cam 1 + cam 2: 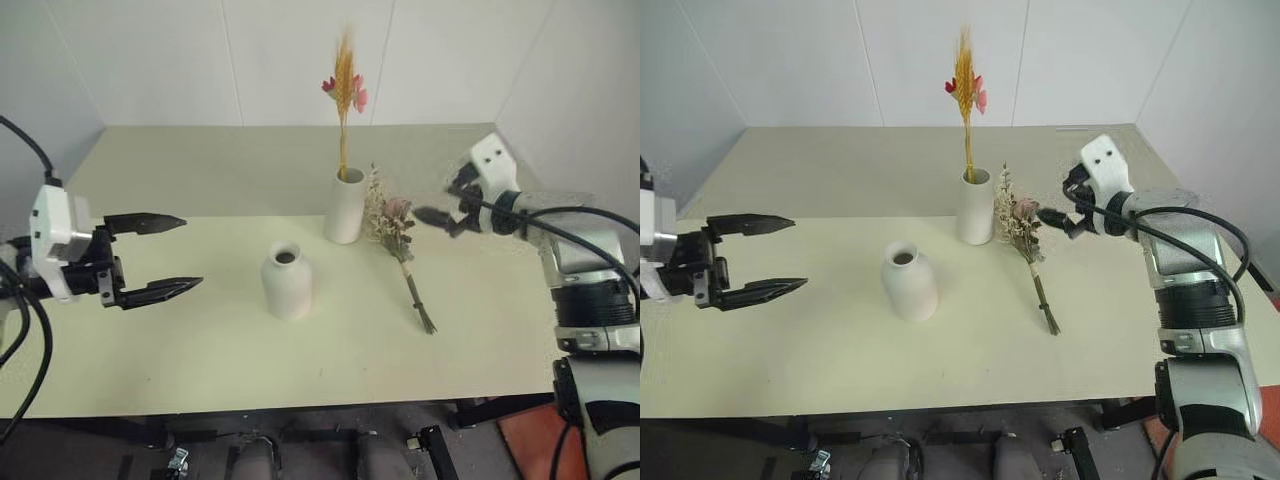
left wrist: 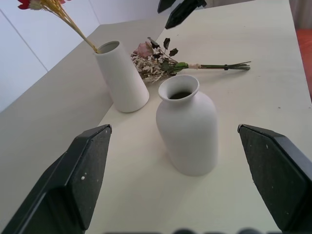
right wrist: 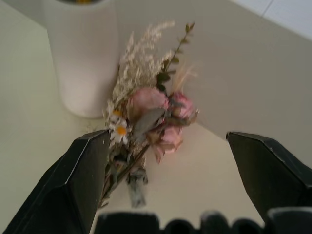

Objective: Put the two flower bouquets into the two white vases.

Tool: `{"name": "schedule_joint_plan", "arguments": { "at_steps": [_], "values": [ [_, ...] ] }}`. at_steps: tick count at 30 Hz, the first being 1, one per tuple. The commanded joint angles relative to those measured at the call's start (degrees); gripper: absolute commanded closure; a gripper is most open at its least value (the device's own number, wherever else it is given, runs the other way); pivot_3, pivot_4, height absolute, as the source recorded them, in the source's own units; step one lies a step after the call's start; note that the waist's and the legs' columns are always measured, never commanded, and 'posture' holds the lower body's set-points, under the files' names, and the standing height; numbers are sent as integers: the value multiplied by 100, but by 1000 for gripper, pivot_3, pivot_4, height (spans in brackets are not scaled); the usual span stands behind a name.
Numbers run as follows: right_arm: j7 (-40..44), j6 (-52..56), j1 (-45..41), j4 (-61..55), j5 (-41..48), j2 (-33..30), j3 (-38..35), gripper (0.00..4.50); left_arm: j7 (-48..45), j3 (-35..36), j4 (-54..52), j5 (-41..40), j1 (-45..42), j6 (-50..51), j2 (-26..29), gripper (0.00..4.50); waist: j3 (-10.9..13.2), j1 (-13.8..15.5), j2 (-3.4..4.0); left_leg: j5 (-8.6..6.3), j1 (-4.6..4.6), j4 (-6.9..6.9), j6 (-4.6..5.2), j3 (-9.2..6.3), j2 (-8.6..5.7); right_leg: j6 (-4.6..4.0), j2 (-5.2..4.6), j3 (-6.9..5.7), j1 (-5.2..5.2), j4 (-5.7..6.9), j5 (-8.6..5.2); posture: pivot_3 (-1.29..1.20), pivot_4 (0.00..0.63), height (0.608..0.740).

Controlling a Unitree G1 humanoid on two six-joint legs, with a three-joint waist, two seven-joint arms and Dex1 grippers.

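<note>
1. Bench (image 1: pixel 200 360) is carrying both vases and one loose bunch.
2. Tall cylinder vase (image 1: pixel 346 205), the landmark, is already holding the wheat-spike bunch (image 1: pixel 345 85) upright.
3. Rounded vase (image 1: pixel 287 280) is standing empty, nearer the robot and to the landmark's left.
4. Bushy bouquet (image 1: pixel 395 235) is lying flat, heads just beside the landmark's right side, stems (image 1: pixel 420 305) trailing toward the robot.
5. Right gripper (image 1: pixel 440 218), jaws wide and empty, is hovering right of the heads; likely the nearer arm.
6. Left gripper (image 1: pixel 165 255), jaws wide and empty, is waiting well left of the landmark.
</note>
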Motion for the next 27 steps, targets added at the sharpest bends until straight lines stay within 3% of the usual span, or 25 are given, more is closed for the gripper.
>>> {"name": "schedule_joint_plan", "arguments": {
  "at_steps": [1, 10, 22, 27],
  "values": [
    [83, 1159, -217, -199, 57, -115, 346, 18, -38, -109, 57, 19, -175, -179, -31, 0, 0, 13, 0, 0, -1, 0, 0, -1, 0, 0, 2, 0, 0, -1, 0, 0, 150, 740],
    [516, 2234, -250, -368, 346, -316, 1127, 18, -45, -208, 47, 60, -198, -293, -104, 0, 0, 75, -1, 0, -18, 2, 0, -3, -3, 2, 2, 2, -5, -10, -1, 0, 150, 740],
    [330, 1631, -789, 820, -1, 278, 1777, 18, 33, -190, 83, 127, -163, -307, -123, 0, -1, 91, -2, 0, -17, 3, 0, -5, -2, 3, 5, 2, -5, -10, -1, 0, 150, 740],
    [361, 1608, -1039, 1404, -154, 451, 1883, 1250, 92, -37, -48, 69, 29, -257, -109, 0, -1, 103, -2, 0, -19, 3, 0, -4, -1, 2, 5, 1, -7, -9, -1, 0, 150, 740]
  ]
}}
